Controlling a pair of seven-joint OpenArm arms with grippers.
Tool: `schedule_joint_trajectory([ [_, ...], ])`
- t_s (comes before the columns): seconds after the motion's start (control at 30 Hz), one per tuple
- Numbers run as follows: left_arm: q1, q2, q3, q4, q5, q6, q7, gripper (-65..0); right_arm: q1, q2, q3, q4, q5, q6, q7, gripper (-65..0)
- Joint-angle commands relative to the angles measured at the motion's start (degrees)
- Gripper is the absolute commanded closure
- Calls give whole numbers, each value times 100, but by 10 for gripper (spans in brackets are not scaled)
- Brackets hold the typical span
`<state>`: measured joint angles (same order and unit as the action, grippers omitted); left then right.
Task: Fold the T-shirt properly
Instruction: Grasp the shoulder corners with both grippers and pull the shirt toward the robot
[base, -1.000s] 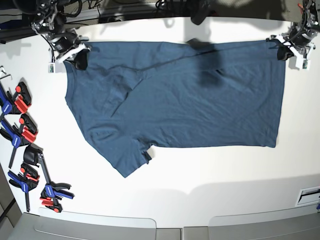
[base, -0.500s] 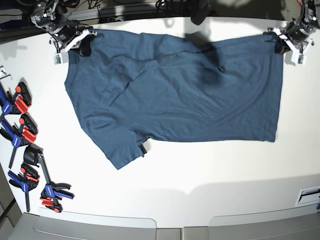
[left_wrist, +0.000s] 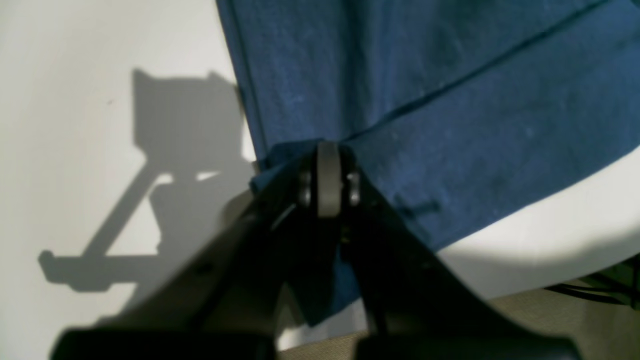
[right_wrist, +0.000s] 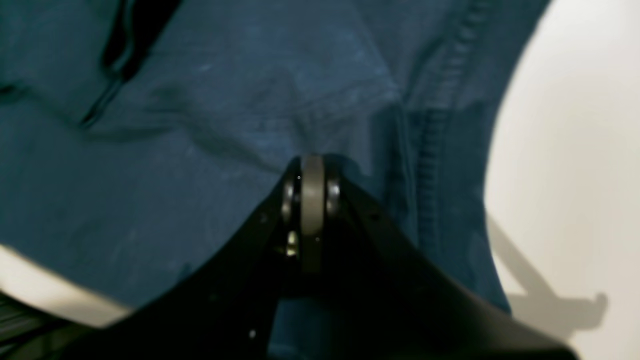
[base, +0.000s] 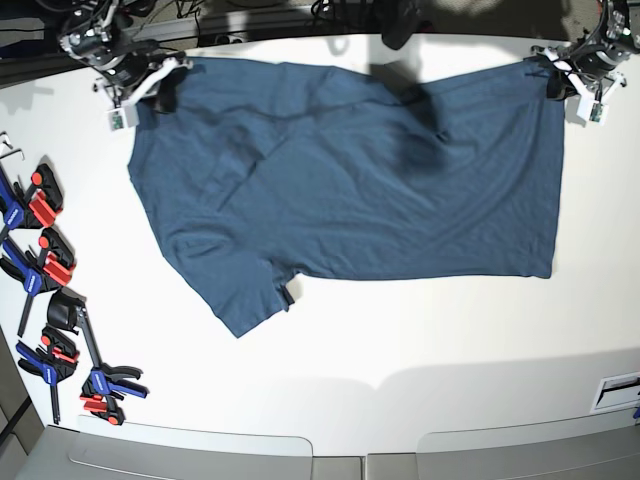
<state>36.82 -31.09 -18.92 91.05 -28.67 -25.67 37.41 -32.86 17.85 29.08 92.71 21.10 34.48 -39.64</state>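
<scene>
Compared with a second ago, the T-shirt (base: 350, 180) sits nearer the far edge of the bench (base: 400, 350): its upper hem, which hung a little way in from that edge, now runs almost along it, and the lower hem and the loose sleeve toward the left have drawn back with it, leaving more bare white surface on the near side. The right pincer (base: 160, 85), at the far left corner in the base view, has shifted farther back and is clenched on the shirt's corner by the collar; the wrist view shows its jaws pressed together with dark teal cloth pinched between them, a stitched seam running just beside. The left pincer (base: 560, 75), at the far right corner, has likewise moved back and is clenched on the opposite corner of the shirt, cloth bunched at its tips (left_wrist: 327, 165) with a fold line crossing the fabric beyond. The shirt's far edge is held up off the bench between the two, the cloth, slightly wrinkled, one sleeve pointing toward the near left. A row of blue and red clamps (base: 50, 300) lies along the left edge of the bench, well apart from the shirt and unmoved. No containers show.
</scene>
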Motion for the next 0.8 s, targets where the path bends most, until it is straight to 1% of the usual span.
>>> schedule_joint_trajectory([
  [0.0, 144, -7, 52, -68, 374, 44, 632, 0, -66, 129, 85, -7, -315, -195, -278, 0],
  [0.1, 144, -7, 52, -68, 374, 44, 627, 0, -63, 267, 214, -9, -310, -197, -278, 0],
  [0.2, 144, -7, 52, -68, 372, 44, 627, 0, -63, 295, 376, -9, -221, -195, -234, 0],
  [0.33, 149, -4, 52, -68, 356, 46, 634, 0, -63, 293, 476, -7, 208, -192, -240, 0],
  [0.77, 337, -7, 52, 61, 354, 63, 699, 0, -44, 293, 476, -7, 212, -190, -146, 0],
])
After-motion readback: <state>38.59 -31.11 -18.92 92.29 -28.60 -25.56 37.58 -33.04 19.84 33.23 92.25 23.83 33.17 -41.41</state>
